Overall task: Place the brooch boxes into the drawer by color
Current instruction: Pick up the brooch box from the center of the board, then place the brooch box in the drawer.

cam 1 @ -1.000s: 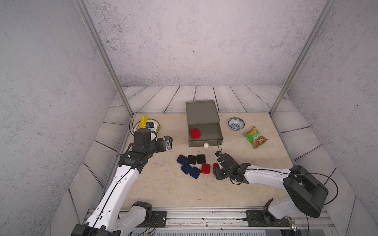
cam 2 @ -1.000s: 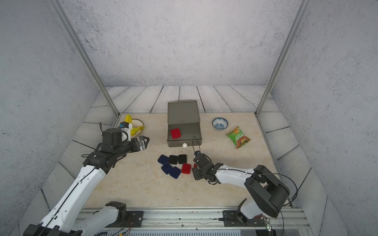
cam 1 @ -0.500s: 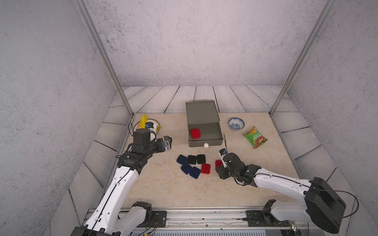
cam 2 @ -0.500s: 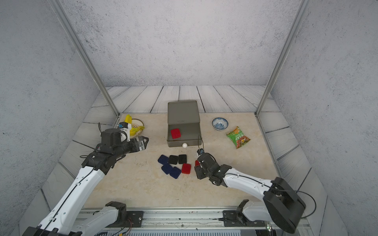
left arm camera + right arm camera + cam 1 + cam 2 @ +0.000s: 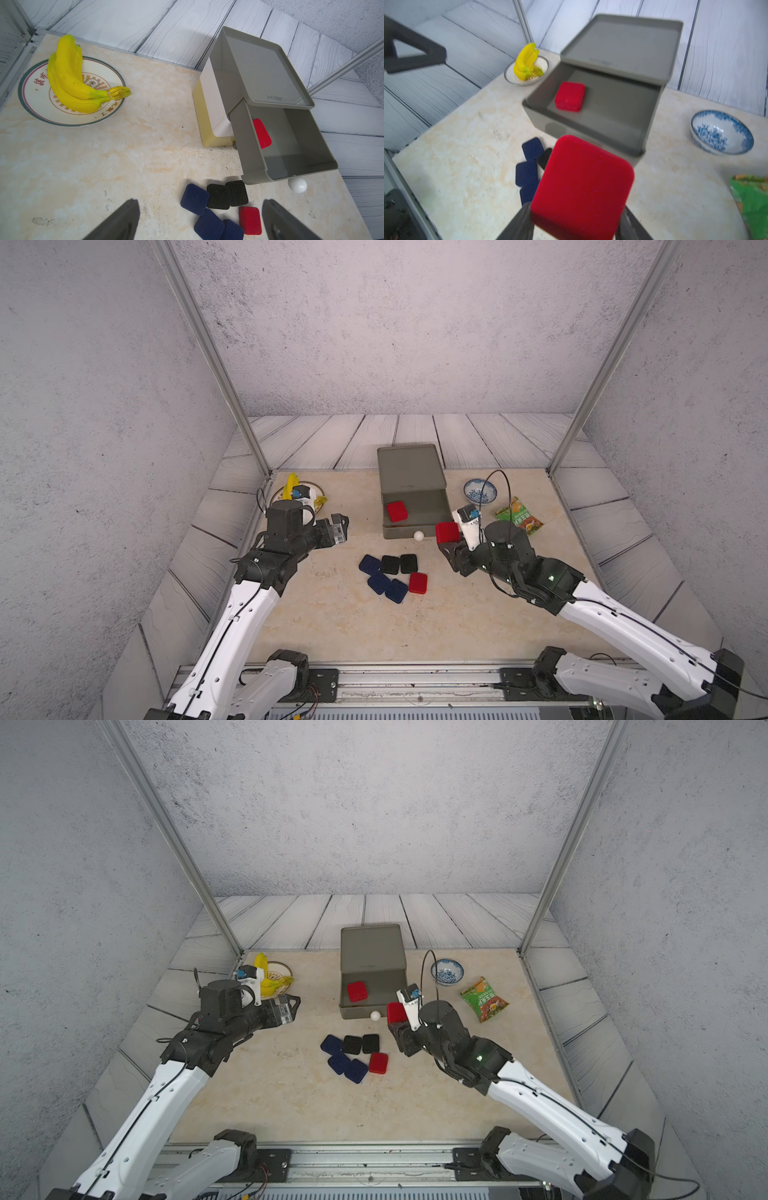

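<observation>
**Right gripper** [image 5: 447, 542]: closed on a red box [image 5: 447, 532]. In the right wrist view the fingers [image 5: 519, 222] press the box's two opposite sides. The box is held off the table, just in front of the cabinet's [image 5: 409, 466] right front corner. It is beside the knob [image 5: 418, 535] and outside the drawer [image 5: 434, 512].

**Left gripper** [image 5: 340, 526]: jaws wide apart with nothing between them. It hangs above the table, well to the left of the cabinet, and points toward it.

**Drawer**: the cabinet's grey top tier, standing open toward the arms. A stored box [image 5: 397, 511], red, lies flat inside near the left wall. The white and yellow tiers below are shut, as seen in the left wrist view.

**Loose boxes**: six lie flat on the table in front of the cabinet, packed close together.
- Row nearer the cabinet: a blue box [image 5: 369, 564] and two black boxes [image 5: 390, 564] [image 5: 409, 563].
- Row farther from the cabinet: two more blue boxes [image 5: 378, 583] [image 5: 396, 591] and a loose red box [image 5: 417, 583].

**Other items**:
- Right of the cabinet: a bowl [image 5: 480, 490] and a green packet [image 5: 519, 516].
- Left of the cabinet: a plate [image 5: 31, 99] with bananas [image 5: 68, 83].
</observation>
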